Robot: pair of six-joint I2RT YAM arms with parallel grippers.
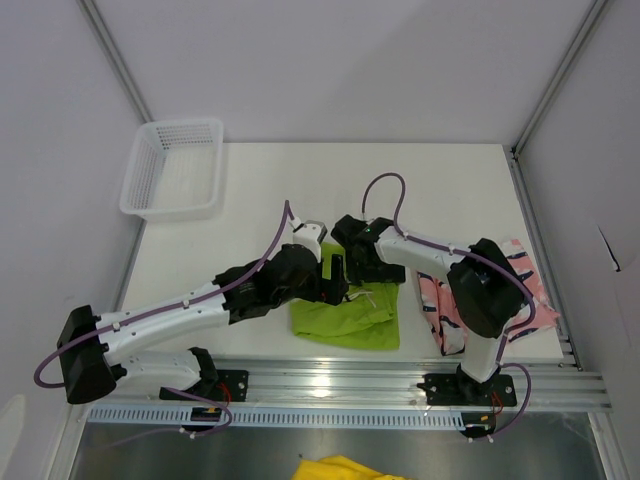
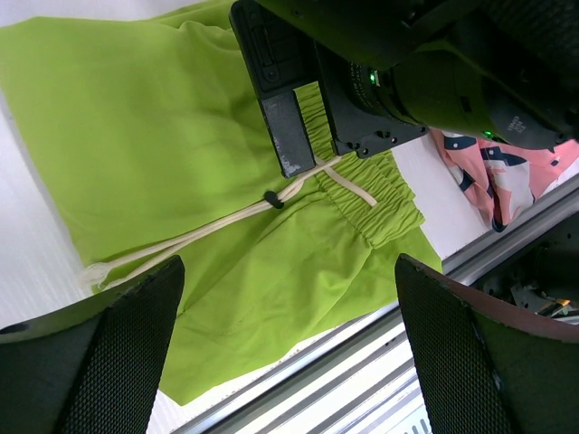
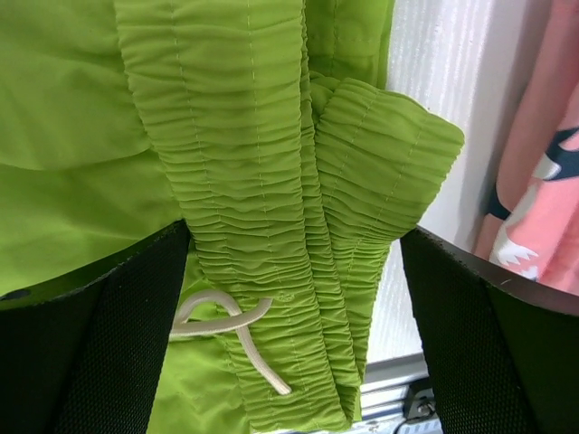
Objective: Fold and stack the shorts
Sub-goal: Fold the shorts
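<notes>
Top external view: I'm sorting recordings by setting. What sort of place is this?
Probably a robotics lab test cell, not a home: a white tabletop boxed in by plain white wall panels on aluminium frame posts, with an extruded aluminium rail along its near edge.

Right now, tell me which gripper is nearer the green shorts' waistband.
Right. The right gripper hangs open directly over the waistband; the left gripper hovers open over the green shorts fabric beside the waistband.
</notes>
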